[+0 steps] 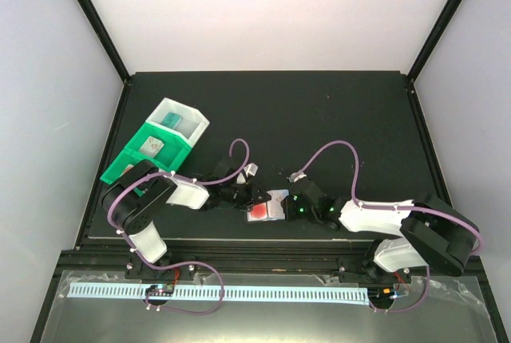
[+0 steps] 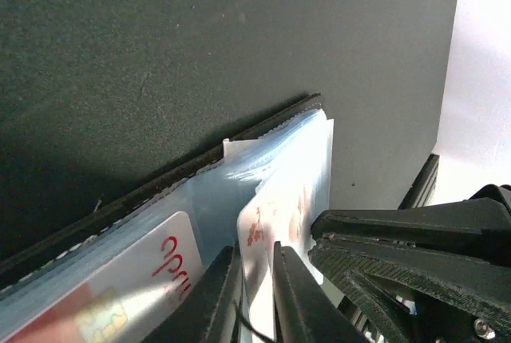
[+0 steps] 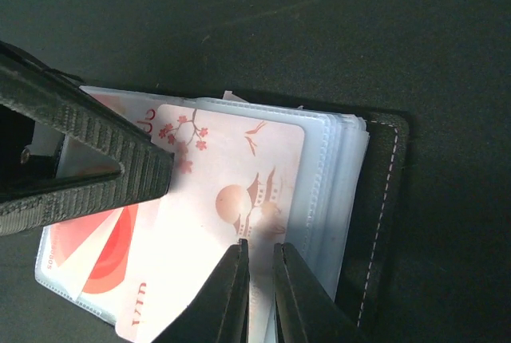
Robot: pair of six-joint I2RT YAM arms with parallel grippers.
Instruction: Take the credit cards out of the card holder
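left claw (image 2: 254,257): clenched, black fingers (image 2: 214,299) nearly together on the blossom corner of a pale printed card (image 3: 231,167) (thin, rectangular, with red blossoms, a red sun and a pagoda on its face). from the left wrist, only a thin pale edge pinched in the narrow gap.

right claw (image 3: 259,249): clenched too, gripping the same pale printed card at another edge, just below the red sun. cannot tell whether the card alone or the card plus a clear sleeve sits between these pads.

pale printed card: on top of a stack of pale blue-grey clear plastic pockets (image 3: 339,167), slightly askew to them, one end reaching past the stack. cannot tell how much of it sits inside a pocket.

beneath it, inside a pocket: a second card (image 3: 100,251) with a large red round mark, half covered.

pockets fanned out of a small black folding card holder (image 3: 382,199) with pale stitching, open and flat on the matte black table (image 1: 335,112), near the front edge between the two arms.

well apart, far left: a green plastic bin (image 1: 128,155) and a white plastic bin (image 1: 188,110), touching, set at an angle to the table edges. small teal rectangle (image 1: 173,120) in the white one, small pale rectangle (image 1: 152,146) in the green one; too small to read.
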